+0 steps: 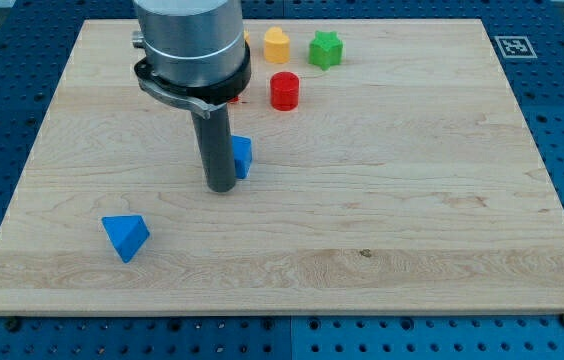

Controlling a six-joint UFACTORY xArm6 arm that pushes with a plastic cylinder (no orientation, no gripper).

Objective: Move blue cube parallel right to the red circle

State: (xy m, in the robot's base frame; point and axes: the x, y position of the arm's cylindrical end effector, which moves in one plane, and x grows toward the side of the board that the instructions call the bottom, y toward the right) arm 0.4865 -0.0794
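The blue cube (242, 156) lies near the board's middle, partly hidden behind my rod. My tip (221, 186) rests on the board, touching the cube's left side. The red circle (285, 90), a short red cylinder, stands above and to the right of the cube, well apart from it.
A blue triangular block (125, 236) lies at the lower left. A yellow block (277, 45) and a green star block (326, 49) sit near the view's top. A sliver of a red block (233, 98) shows under the arm's body. The wooden board (412, 200) ends at all four sides.
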